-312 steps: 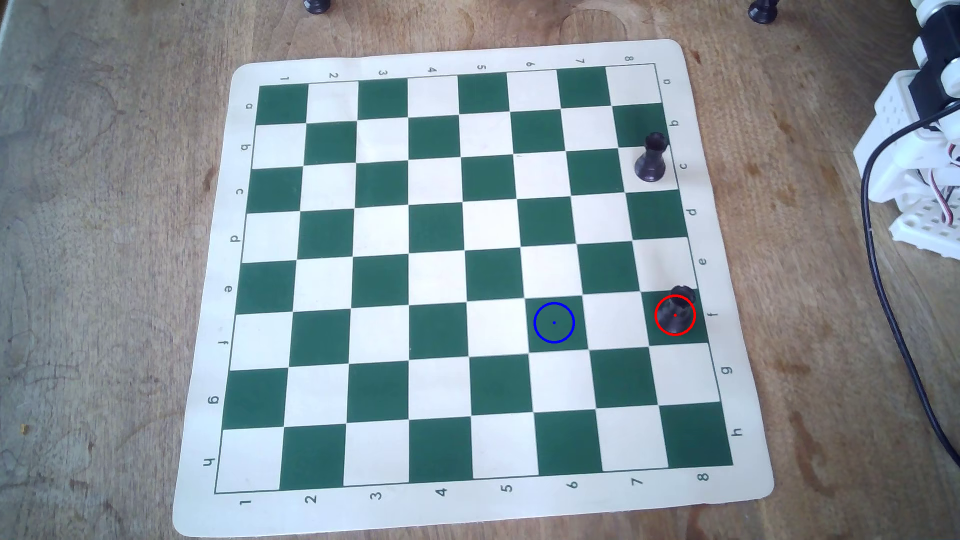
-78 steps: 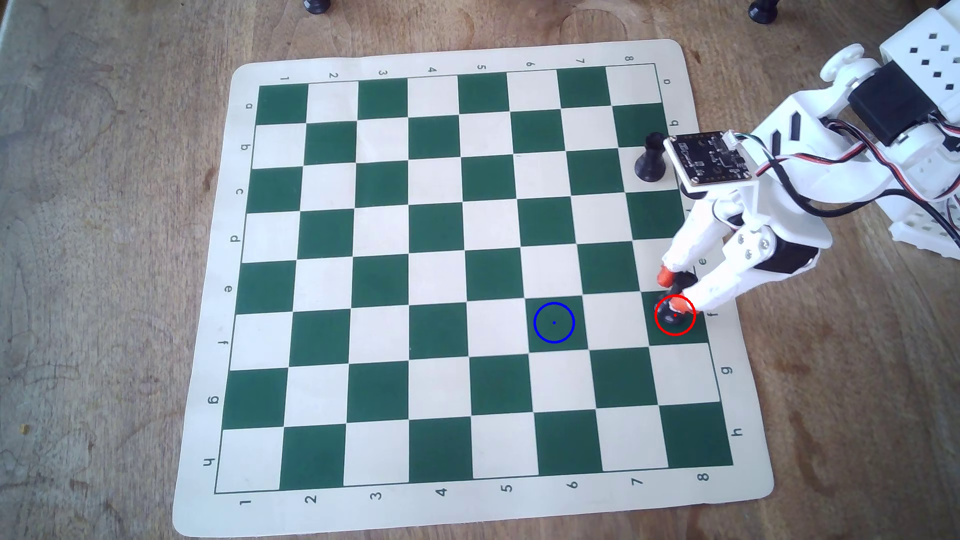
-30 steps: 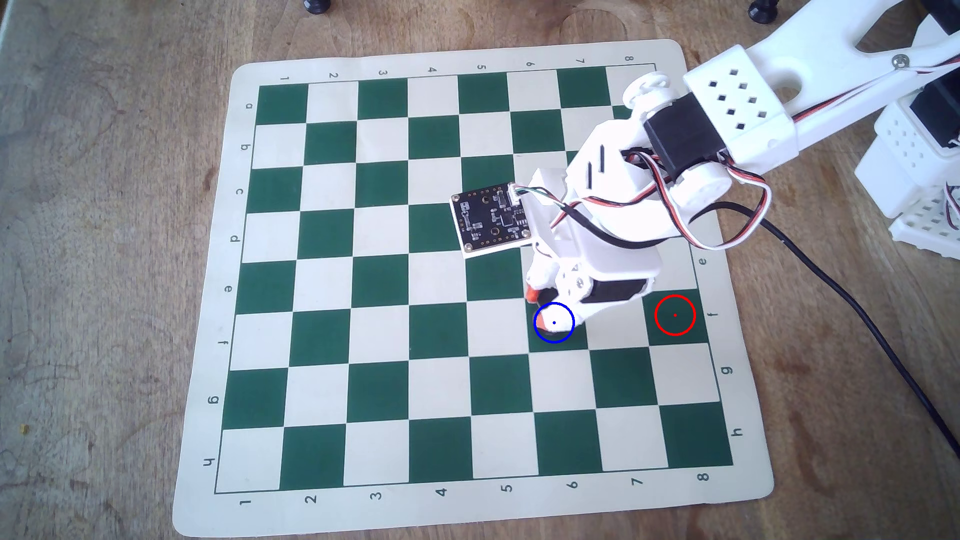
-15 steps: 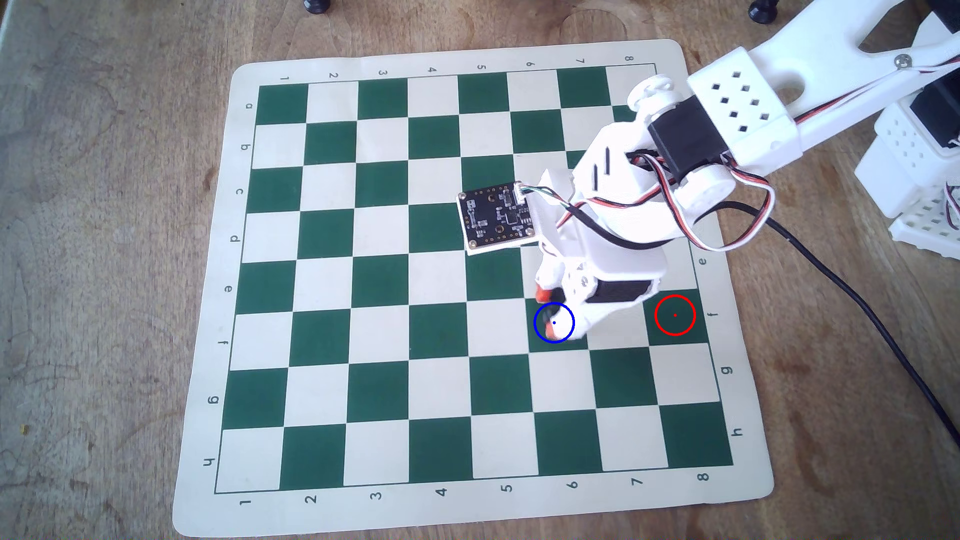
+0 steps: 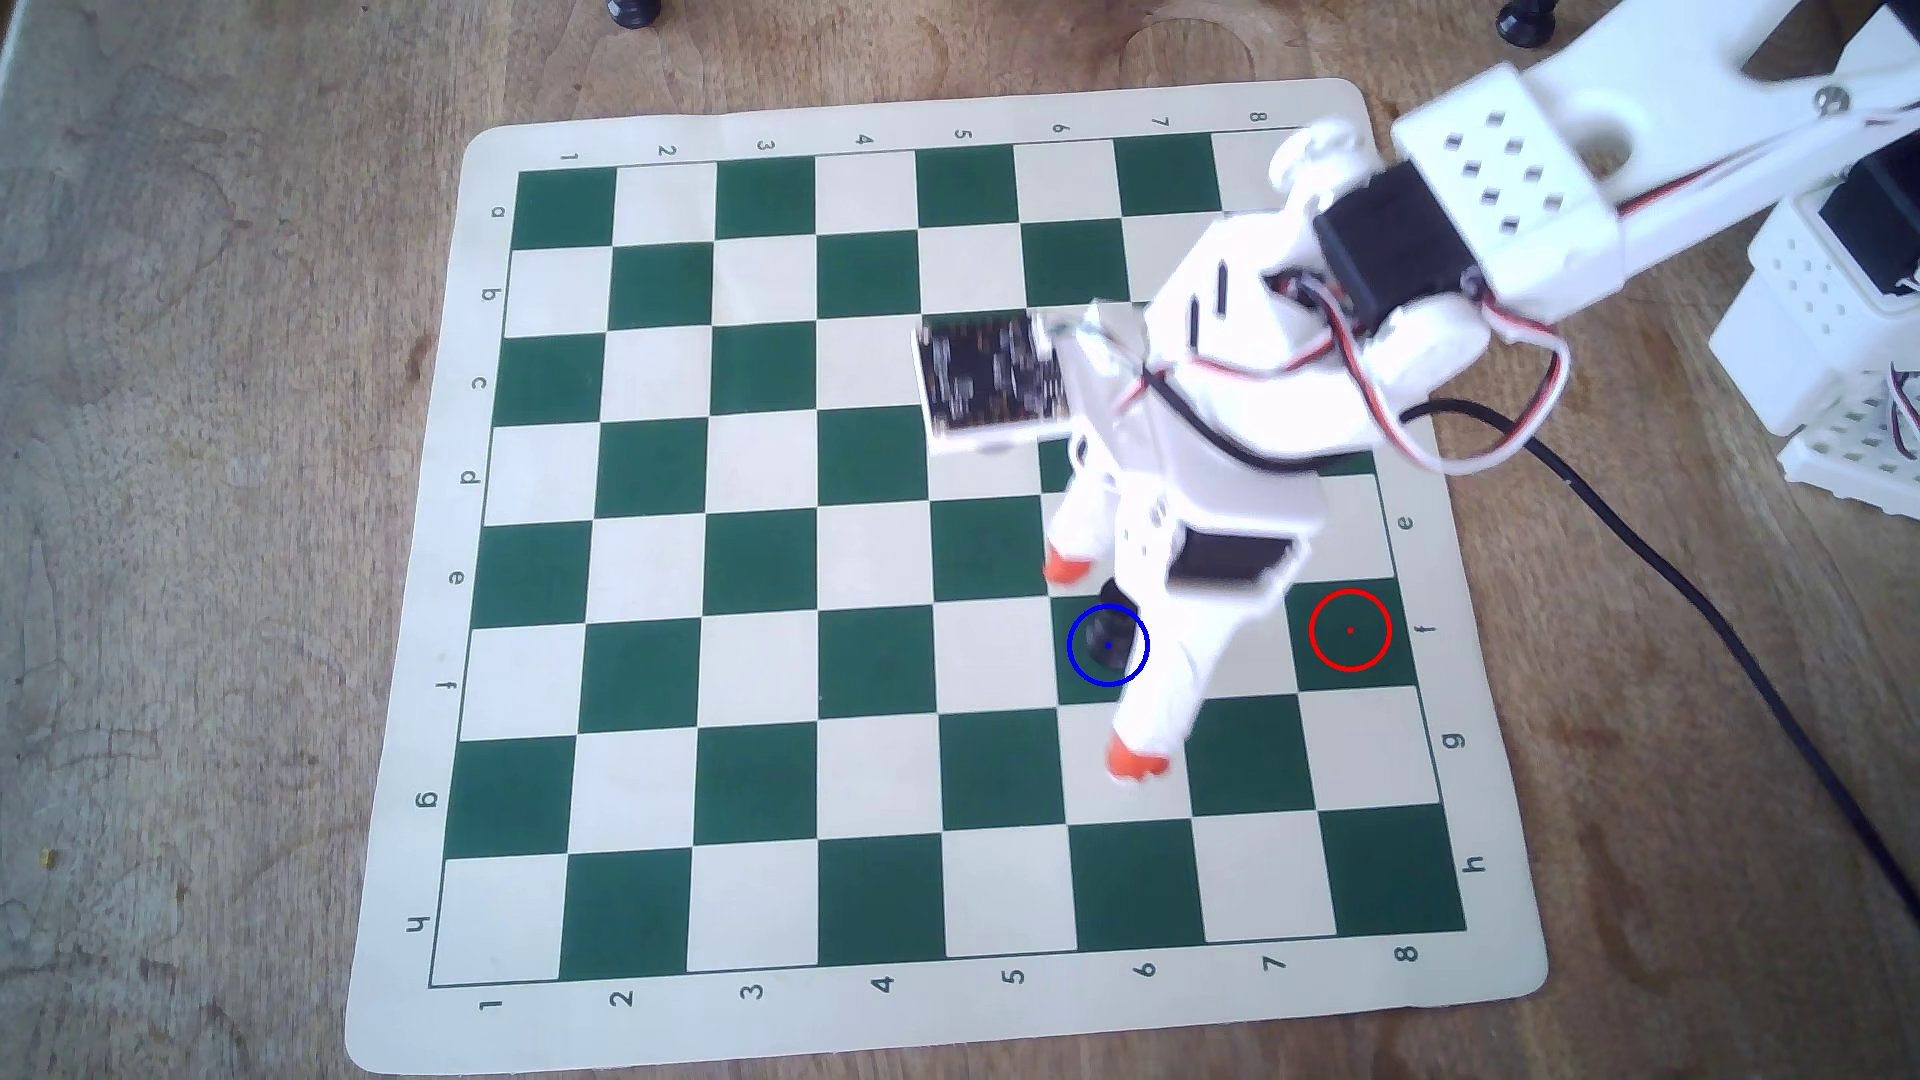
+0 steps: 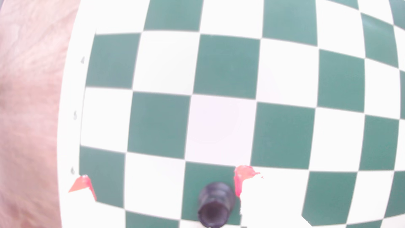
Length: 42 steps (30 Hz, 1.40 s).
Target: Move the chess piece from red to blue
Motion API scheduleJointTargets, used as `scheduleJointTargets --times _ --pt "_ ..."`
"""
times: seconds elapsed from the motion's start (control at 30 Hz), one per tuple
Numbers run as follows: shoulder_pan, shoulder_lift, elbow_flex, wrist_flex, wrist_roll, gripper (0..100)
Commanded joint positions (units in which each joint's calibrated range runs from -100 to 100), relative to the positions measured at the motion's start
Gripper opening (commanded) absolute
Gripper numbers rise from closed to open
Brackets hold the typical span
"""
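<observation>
The black rook [image 5: 1108, 636] stands upright on a green square inside the blue circle [image 5: 1072, 665]. The red circle [image 5: 1350, 594] is empty, two squares to the right in the overhead view. My gripper [image 5: 1101, 665] is open wide, its orange-tipped fingers [image 5: 1136, 761] on either side of the rook and not touching it. In the wrist view the rook [image 6: 214, 205] stands at the bottom edge, between the two orange tips [image 6: 241, 177] of my gripper [image 6: 162, 182], nearer the right one.
The green and cream chess mat [image 5: 727, 540] lies on a wooden table [image 5: 208, 519]. A black cable [image 5: 1714, 623] runs along the mat's right side. Two dark pieces [image 5: 632, 10] stand at the table's far edge. The arm's base [image 5: 1829, 343] is at the right.
</observation>
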<state>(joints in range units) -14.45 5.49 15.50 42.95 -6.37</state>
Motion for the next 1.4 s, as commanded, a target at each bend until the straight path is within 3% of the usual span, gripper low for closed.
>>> scheduleJointTargets --times 0.0,0.2,0.5,0.53,0.57,0.6,0.8,0.97,1.0,1.03,1.17,1.37 --pt "2.29 -14.32 -3.89 -3.80 1.51 36" --pt "1.27 -27.30 6.71 -3.96 2.44 35" --pt "-0.84 -49.38 24.39 9.30 2.49 33" --pt "-0.60 -51.33 25.93 9.47 2.59 30" --pt "0.34 -55.06 30.10 9.39 4.05 17" --pt "1.43 -56.68 33.19 7.58 4.93 13" --pt "4.01 -67.97 50.32 -3.96 6.98 0" --pt "6.28 -81.04 63.20 -25.18 8.89 0" --pt "7.22 -82.57 67.09 -32.71 10.31 0" --pt "8.55 -83.08 73.35 -47.45 12.70 0" --pt "9.88 -83.08 80.60 -74.07 15.09 0" --pt "11.05 -91.06 84.32 -96.76 15.87 0"
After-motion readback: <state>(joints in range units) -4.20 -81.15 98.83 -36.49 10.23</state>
